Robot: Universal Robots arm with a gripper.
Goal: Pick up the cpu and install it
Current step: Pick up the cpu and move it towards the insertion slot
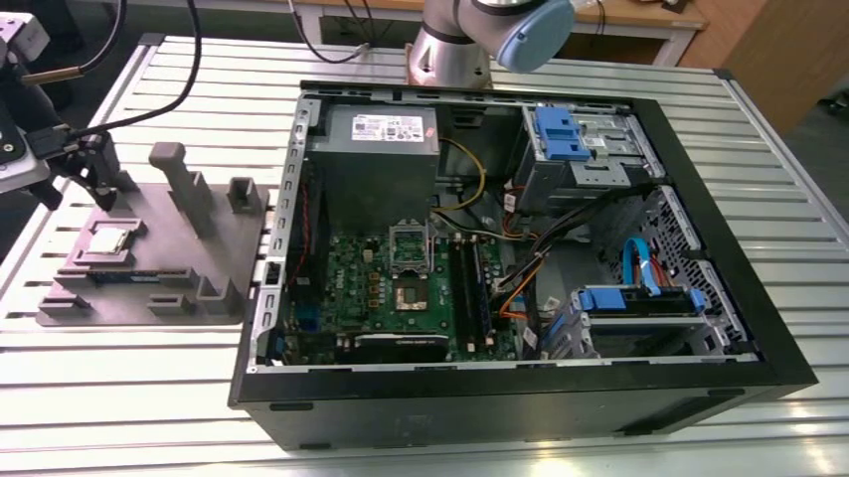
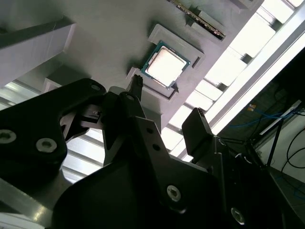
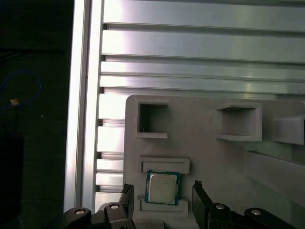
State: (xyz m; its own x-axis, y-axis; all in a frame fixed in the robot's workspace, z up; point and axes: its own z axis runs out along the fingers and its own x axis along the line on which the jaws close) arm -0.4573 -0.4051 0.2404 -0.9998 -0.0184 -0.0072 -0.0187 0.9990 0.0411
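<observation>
The cpu, a small square chip with a silver top, lies flat in a recess of the grey holder tray at the exterior view's left. My gripper hangs just above it, open, and holds nothing. In the first wrist view the cpu sits between the two dark fingers, one on each side and apart from its edges. The gripper is not centred over the chip. The motherboard's cpu socket stands open and empty inside the computer case.
The grey holder tray carries upright posts and a memory stick beside the cpu. The black case's wall stands next to the tray. Cables, blue drive brackets and a grey power supply crowd the case. The table is ribbed aluminium.
</observation>
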